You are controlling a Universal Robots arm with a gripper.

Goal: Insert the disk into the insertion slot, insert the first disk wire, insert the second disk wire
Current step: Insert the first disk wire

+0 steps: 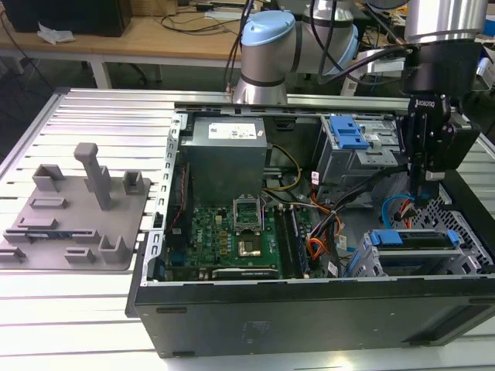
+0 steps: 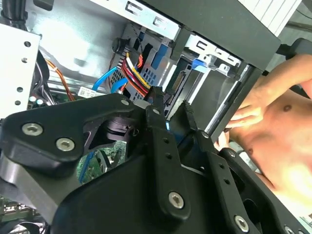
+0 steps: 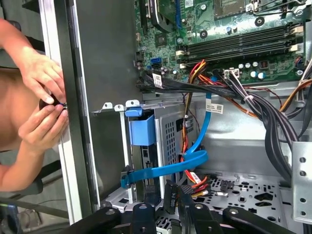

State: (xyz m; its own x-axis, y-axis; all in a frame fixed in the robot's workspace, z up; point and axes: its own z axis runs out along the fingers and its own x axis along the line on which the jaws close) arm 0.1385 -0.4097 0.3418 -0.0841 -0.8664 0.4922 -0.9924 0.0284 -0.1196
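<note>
The disk [image 1: 410, 239], in its bright blue frame, lies inside the insertion slot [image 1: 370, 264], a small grey perforated cage at the exterior view's right. My gripper [image 1: 421, 185] hangs just above the cage's far end. In both wrist views its jaws stand a narrow gap apart at the disk's rear port [image 2: 180, 80]. In the first wrist view my gripper [image 3: 166, 195] is shut on a black wire connector [image 3: 169, 196]. A flat blue wire [image 3: 165, 169] loops across beside it, and red, yellow and orange wires [image 3: 195, 178] run close by. Which wire the connector ends I cannot tell.
A grey power supply [image 1: 228, 158], the green motherboard [image 1: 232, 232] and a larger bay with a blue latch [image 1: 348, 131] share the case. Black cable bundles [image 3: 273, 122] cross near the cage. A person's hands [image 3: 44, 97] work at the case's outer edge. A grey fixture plate [image 1: 73, 209] lies outside the case.
</note>
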